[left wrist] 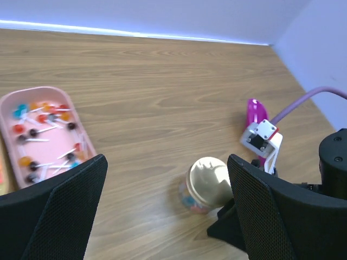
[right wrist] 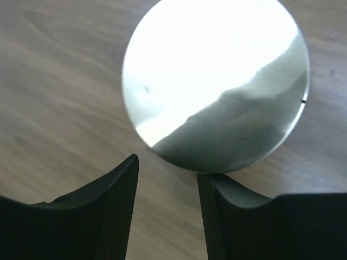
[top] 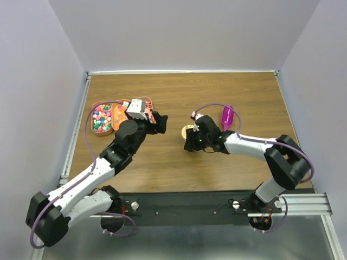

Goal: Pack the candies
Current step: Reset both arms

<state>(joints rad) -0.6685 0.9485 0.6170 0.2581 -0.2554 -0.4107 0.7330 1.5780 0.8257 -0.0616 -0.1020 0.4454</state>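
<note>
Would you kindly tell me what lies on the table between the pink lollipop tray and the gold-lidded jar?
Nothing; the left wrist view shows only bare tabletop between the pink tray and the gold-lidded jar.

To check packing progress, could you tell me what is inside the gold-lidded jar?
Through the jar's clear wall, coloured candies show below the gold lid. The lid hides the rest, so its fill level cannot be seen.
</note>
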